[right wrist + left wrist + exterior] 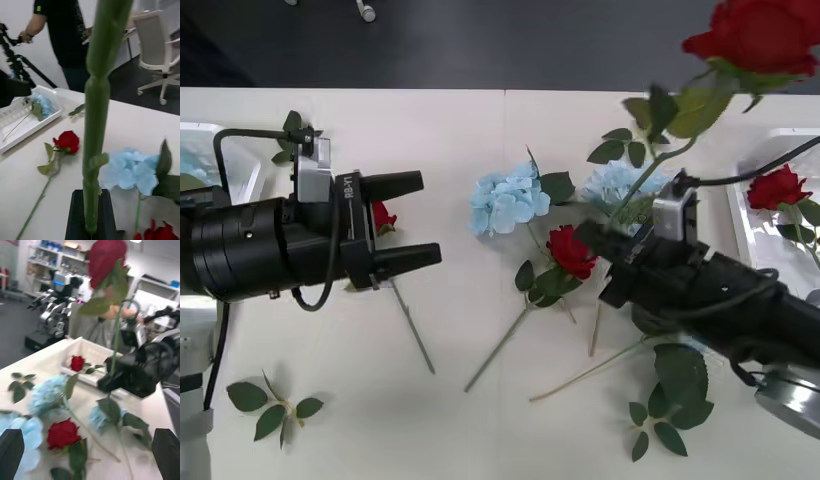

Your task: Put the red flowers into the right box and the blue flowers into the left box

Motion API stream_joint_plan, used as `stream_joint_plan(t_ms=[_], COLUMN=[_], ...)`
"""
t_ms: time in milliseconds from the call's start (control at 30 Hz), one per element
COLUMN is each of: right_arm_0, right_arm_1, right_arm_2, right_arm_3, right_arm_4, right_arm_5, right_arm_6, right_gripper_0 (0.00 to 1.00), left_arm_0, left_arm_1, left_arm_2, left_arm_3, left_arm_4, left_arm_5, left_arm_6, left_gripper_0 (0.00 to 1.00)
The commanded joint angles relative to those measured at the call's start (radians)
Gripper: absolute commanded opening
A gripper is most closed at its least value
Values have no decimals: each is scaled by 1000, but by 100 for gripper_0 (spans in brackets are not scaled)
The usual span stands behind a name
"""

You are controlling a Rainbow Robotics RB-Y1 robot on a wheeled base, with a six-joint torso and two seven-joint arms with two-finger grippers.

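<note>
Red rose (763, 35) upright (bloom topmost) in right hand (612, 262).

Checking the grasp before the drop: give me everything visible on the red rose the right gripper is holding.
The held rose is artificial: a compact deep-red bloom above green leaves on a thin green stem. It is lifted off the table, bloom uppermost, the stem slanting down to the right gripper, whose black fingers are shut on its lower part. In the right wrist view the stem rises straight from between the fingers. Nothing else touches it. It hangs beside the right box, not over it.
</note>
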Motion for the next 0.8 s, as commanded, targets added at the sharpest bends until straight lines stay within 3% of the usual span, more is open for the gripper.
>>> stream_joint_plan(t_ms=[33, 300, 467, 800], right_arm_0=[51, 117, 116, 119], right_arm_1=[27, 134, 183, 213], right_arm_2=[-119, -328, -490, -777], right_arm_3=[-103, -140, -163, -145], right_arm_4=[-8, -38, -142, -351], right_arm_5=[104, 388, 761, 1271], right_arm_6=[-104, -134, -68, 247], right_gripper_0=[0, 0, 0, 0], left_arm_0=[52, 158, 198, 214], left_arm_1=[81, 140, 153, 153], left_arm_2=[-29, -32, -44, -141], left_arm_3=[-55, -222, -310, -385], left_arm_4=[-53, -238, -389, -738], left_arm_5=[-85, -208, -208, -152], left_arm_6=[44, 386, 689, 1105], left_gripper_0=[100, 100, 100, 100])
